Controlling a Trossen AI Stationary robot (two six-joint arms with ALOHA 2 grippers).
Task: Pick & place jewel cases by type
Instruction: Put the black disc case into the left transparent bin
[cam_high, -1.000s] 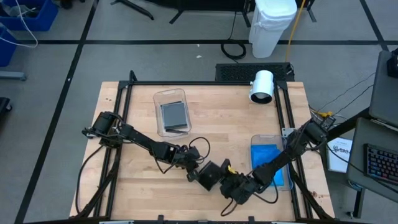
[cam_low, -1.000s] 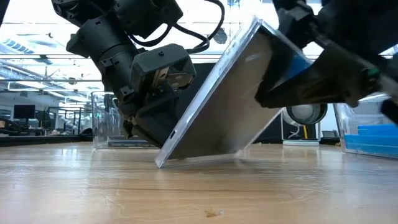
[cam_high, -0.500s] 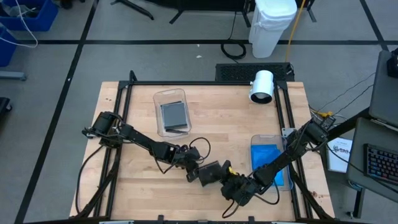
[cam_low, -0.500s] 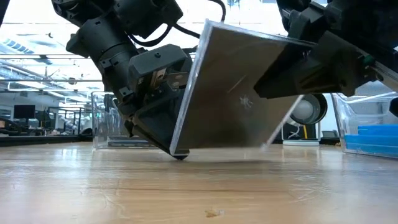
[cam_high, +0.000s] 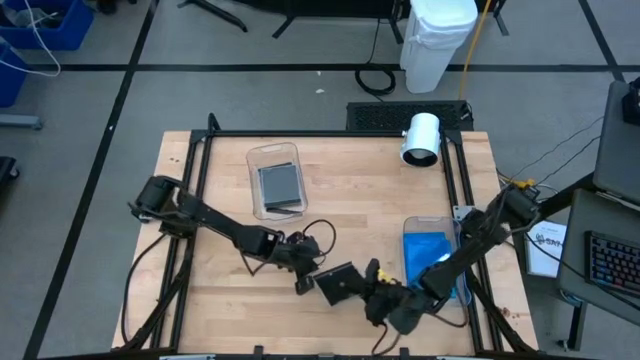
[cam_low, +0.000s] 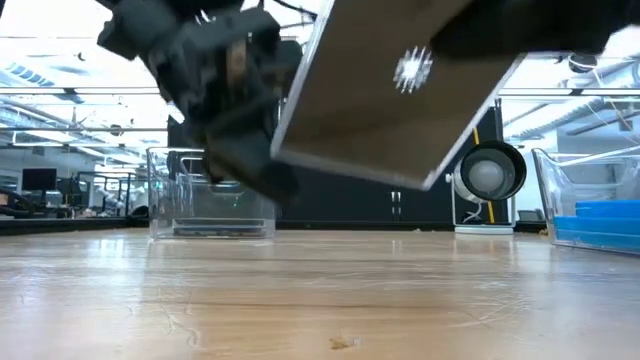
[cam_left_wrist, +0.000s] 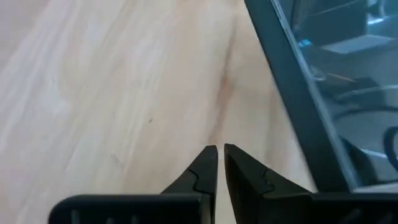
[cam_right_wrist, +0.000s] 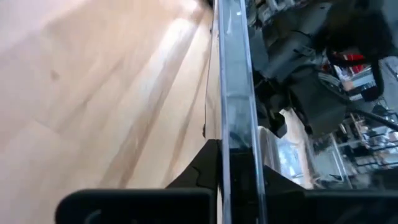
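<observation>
Looking down on a pale wooden table (cam_high: 360, 200) in a workshop with a taped grey floor. Finding the grey, clear-fronted square plastic jewel case (cam_high: 340, 283) at about six o'clock of the table's middle, hanging tilted and clear of the wood. Seeing the right gripper (cam_high: 372, 292) clenching one edge of it, and the left gripper (cam_left_wrist: 219, 152) just beside it at nine o'clock, pinched nearly together on nothing. Risking a slip or a swing out of the fingers, judging by so thin an edge hold on a smooth, slanted case; risking a knock against the close left gripper on the way off; risking a drop among the wrong type, given two destinations. Counting two dark arms; two clear rectangular plastic tubs, one (cam_high: 275, 150) at eleven o'clock and one (cam_high: 425, 222) at four o'clock; one case in the air; dark grey cases (cam_high: 280, 185) in the eleven o'clock tub, perhaps two, stacked; bright blue cases (cam_high: 432, 255) in the four o'clock tub, too overlapped for counting; one white cylinder (cam_high: 421, 138) at one o'clock.
</observation>
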